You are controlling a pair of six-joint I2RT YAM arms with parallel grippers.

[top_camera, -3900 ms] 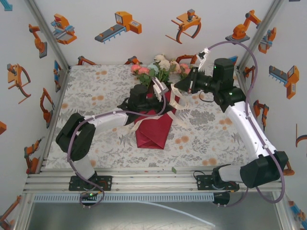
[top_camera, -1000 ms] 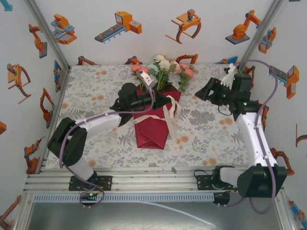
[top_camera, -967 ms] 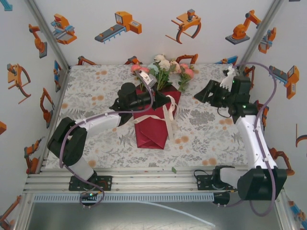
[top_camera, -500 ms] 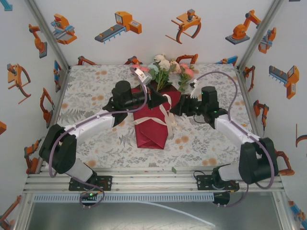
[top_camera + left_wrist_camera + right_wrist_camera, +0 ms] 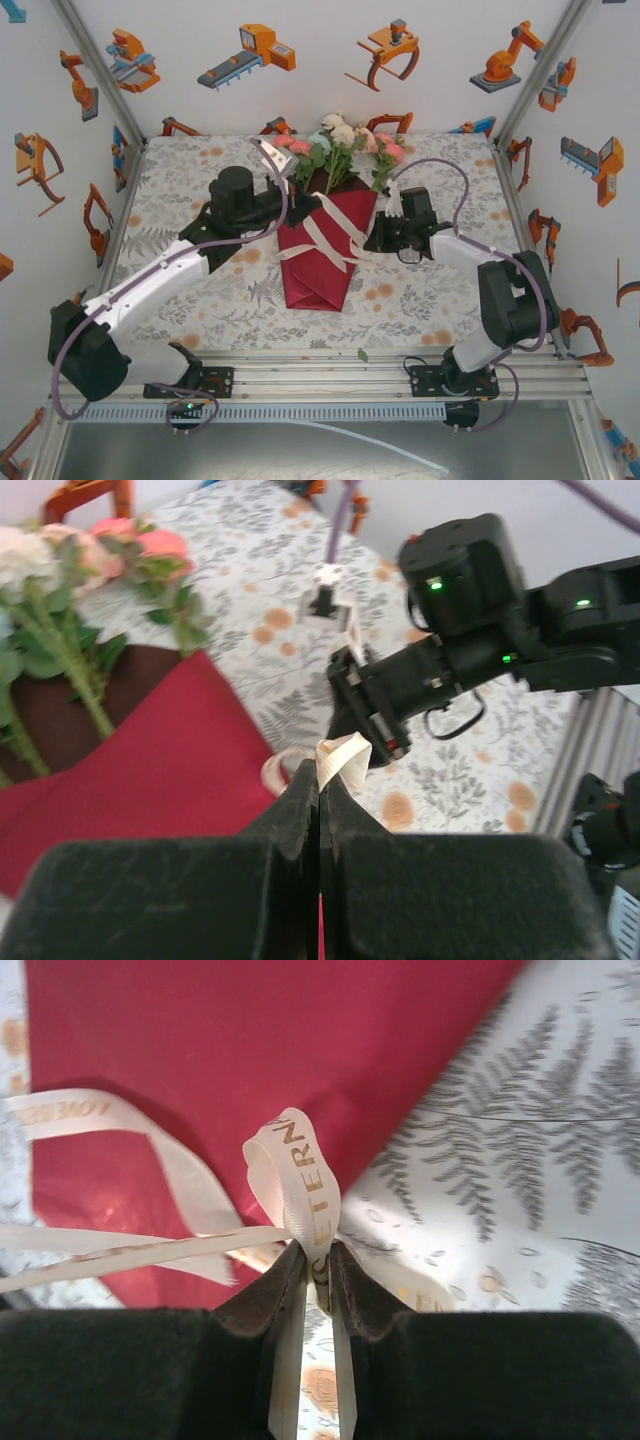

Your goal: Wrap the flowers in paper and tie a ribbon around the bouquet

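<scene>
The bouquet lies mid-table, its crimson paper folded into a cone around the stems. The flowers stick out at the far end. A cream ribbon crosses over the paper. My left gripper sits at the cone's upper left edge, shut on a small ribbon loop between its fingertips. At the cone's right edge my right gripper pinches another loop of the ribbon with its jaws nearly together. Paper lies just beyond that loop.
A grey-and-orange floral tablecloth covers the table. White walls with robot pictures close off the back and both sides. The aluminium rail with the arm bases runs along the near edge. A small green leaf lies near it.
The right arm came down to the cone's right edge and closed on the ribbon. The left gripper drew back leftward, after closing on the ribbon.
</scene>
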